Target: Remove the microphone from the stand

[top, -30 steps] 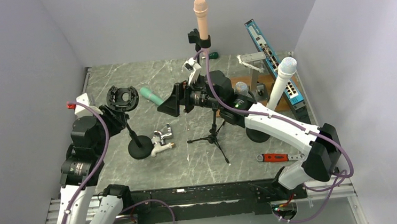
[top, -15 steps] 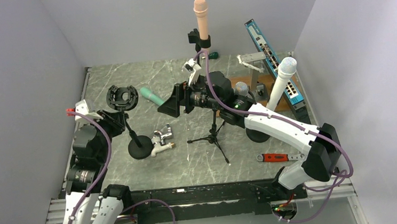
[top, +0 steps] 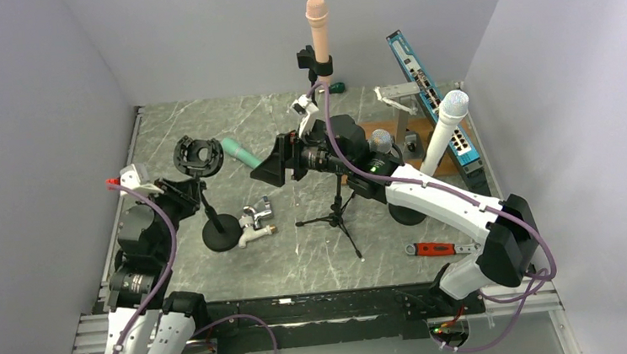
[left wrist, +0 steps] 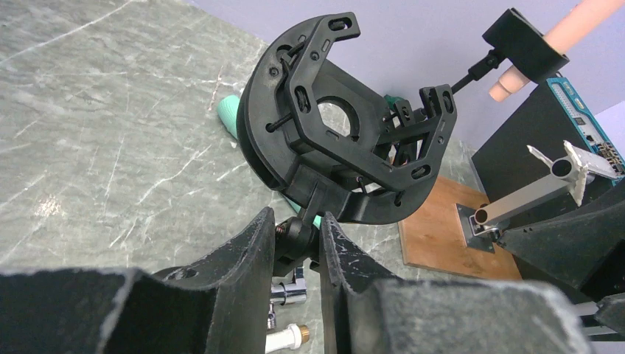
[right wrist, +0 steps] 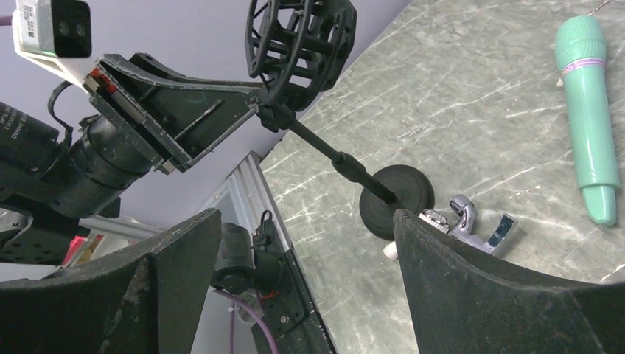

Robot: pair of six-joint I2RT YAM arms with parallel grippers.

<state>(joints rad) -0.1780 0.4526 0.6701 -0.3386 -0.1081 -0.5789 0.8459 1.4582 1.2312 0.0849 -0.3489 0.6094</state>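
Well, the left gripper (left wrist: 296,236) is clamped on the neck of the black round-based desk stand (right wrist: 394,199), just beneath its black shock-mount cradle (left wrist: 332,147). The mint-green microphone (right wrist: 589,118) lies flat on the grey marble table (top: 299,254), just beyond the cradle. There is print on its pink band, too small to read. The right gripper (right wrist: 306,215) hangs mid-table, spread wide around nothing.

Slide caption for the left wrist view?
Left gripper clamped on the neck below the empty black shock mount, teal microphone lying on the table behind it.
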